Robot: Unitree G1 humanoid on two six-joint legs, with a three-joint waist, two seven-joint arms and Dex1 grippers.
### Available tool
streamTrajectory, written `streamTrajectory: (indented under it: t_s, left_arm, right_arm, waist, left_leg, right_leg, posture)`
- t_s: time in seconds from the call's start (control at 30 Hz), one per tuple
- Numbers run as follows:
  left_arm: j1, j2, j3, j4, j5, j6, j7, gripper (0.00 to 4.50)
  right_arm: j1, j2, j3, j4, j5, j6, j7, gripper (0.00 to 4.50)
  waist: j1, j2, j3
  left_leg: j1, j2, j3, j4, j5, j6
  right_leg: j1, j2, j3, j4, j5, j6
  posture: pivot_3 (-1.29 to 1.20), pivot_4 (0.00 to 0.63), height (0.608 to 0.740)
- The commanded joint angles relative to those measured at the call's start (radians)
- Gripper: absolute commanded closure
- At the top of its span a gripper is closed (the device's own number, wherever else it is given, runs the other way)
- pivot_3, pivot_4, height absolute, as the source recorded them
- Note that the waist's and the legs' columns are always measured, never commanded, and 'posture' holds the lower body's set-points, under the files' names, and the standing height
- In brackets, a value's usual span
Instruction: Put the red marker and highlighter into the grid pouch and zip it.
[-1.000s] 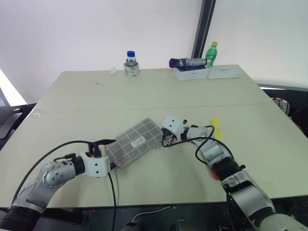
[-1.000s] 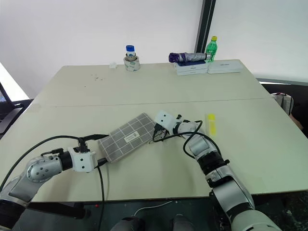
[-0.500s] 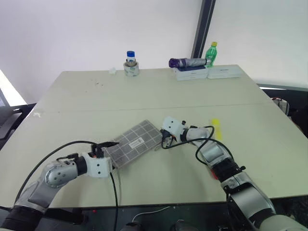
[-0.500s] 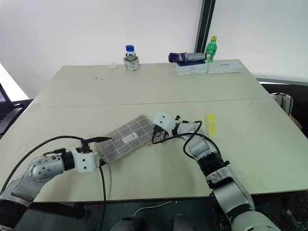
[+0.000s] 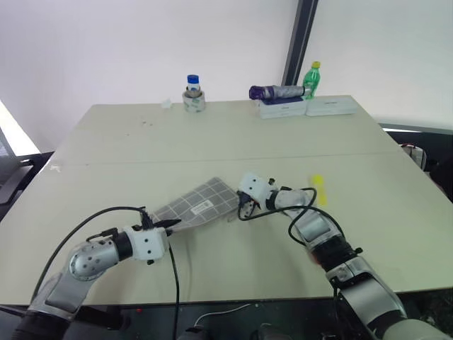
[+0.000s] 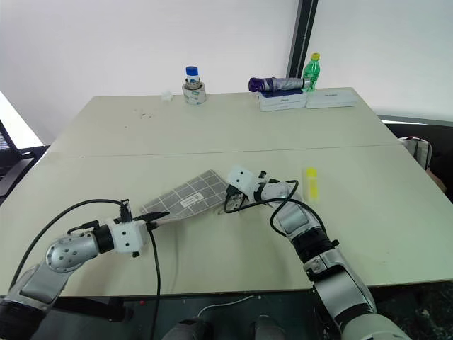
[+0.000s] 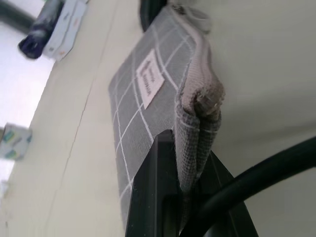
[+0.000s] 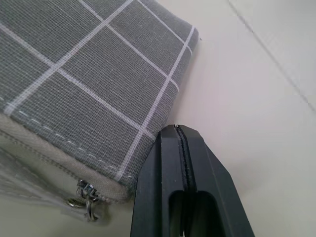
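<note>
Between my left gripper's [image 7: 190, 173] two black fingers sits the near corner of the grid pouch [image 5: 198, 206], pinched tight; the fabric folds up out of the jaws and the rest of the pouch stretches away from that hand across the table [image 5: 212, 134], its near end lifted and its far end low by my right gripper [image 8: 180, 143]. That right gripper has its fingers pressed together on nothing, resting just beside the pouch's zipper corner, where the metal slider [image 8: 85, 190] sits beside and slightly behind its fingertips.

The risks, as I judge them: my left hold is on a thin fold of cloth at one corner, so a pull along the zipper line could drag the fabric out of the jaws, or swing the whole pouch around instead of tensioning it. With the pouch tilted, its mouth may sag shut and make loading harder. My right fingers are closed and close to the slider, so a careless push could shove the pouch or knock the pull away rather than catch it.

The highlighter [image 5: 318, 188] lies on the table beyond my right forearm, well apart from both grippers and outside the pouch. I cannot make out the red marker with any confidence.
</note>
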Motion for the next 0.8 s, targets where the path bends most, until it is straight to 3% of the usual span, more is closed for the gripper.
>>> streamTrajectory:
  t_s: [0.03, 0.1, 0.2, 0.33, 0.43, 0.8]
  left_arm:
    - [-0.010, -0.023, 0.077, -0.101, -0.079, 0.145, 0.036, 4.50]
    - [-0.018, -0.054, 0.098, -0.139, -0.103, 0.215, 0.064, 4.50]
    - [-0.031, -0.099, 0.110, -0.174, -0.121, 0.294, 0.103, 4.50]
    - [-0.033, -0.132, 0.110, -0.201, -0.120, 0.338, 0.128, 4.50]
    - [-0.037, -0.151, 0.104, -0.222, -0.130, 0.360, 0.137, 4.50]
    - [-0.011, -0.161, 0.056, -0.305, -0.143, 0.406, 0.099, 4.50]
  right_arm:
    - [-0.039, -0.046, -0.098, -0.090, 0.044, 0.031, -0.012, 3.98]
    - [-0.037, -0.079, -0.132, -0.139, 0.059, 0.060, -0.004, 3.29]
    - [-0.020, -0.096, -0.218, -0.251, 0.162, 0.191, 0.037, 1.82]
    - [0.005, -0.073, -0.325, -0.383, 0.330, 0.425, 0.062, 1.82]
    - [0.036, -0.057, -0.330, -0.432, 0.381, 0.498, 0.054, 1.82]
    - [0.048, 0.013, -0.282, -0.406, 0.420, 0.486, -0.008, 1.82]
  waist:
    - [-0.001, 0.000, 0.000]
    - [-0.001, 0.000, 0.000]
    - [-0.001, 0.000, 0.000]
    - [-0.005, 0.000, 0.000]
    - [-0.001, 0.000, 0.000]
    - [-0.001, 0.000, 0.000]
  left_leg:
    - [0.000, 0.000, 0.000, 0.000, 0.000, 0.000]
    - [0.000, 0.000, 0.000, 0.000, 0.000, 0.000]
    - [0.000, 0.000, 0.000, 0.000, 0.000, 0.000]
    - [0.000, 0.001, 0.000, 0.000, 0.000, 0.000]
    - [0.000, 0.001, 0.000, 0.000, 0.000, 0.000]
    - [0.000, 0.001, 0.000, 0.000, 0.000, 0.000]
  right_leg:
    - [0.000, 0.000, 0.000, 0.000, 0.000, 0.000]
    - [0.000, 0.000, 0.000, 0.000, 0.000, 0.000]
    - [0.000, 0.000, 0.000, 0.000, 0.000, 0.000]
    - [0.000, 0.001, 0.000, 0.000, 0.000, 0.000]
    - [0.000, 0.001, 0.001, 0.000, 0.000, 0.000]
    - [0.000, 0.001, 0.001, 0.000, 0.000, 0.000]
  posture:
    - [0.00, 0.150, 0.740]
    - [0.00, 0.150, 0.740]
    - [0.00, 0.150, 0.740]
    - [0.00, 0.150, 0.740]
    - [0.00, 0.150, 0.740]
    - [0.00, 0.150, 0.740]
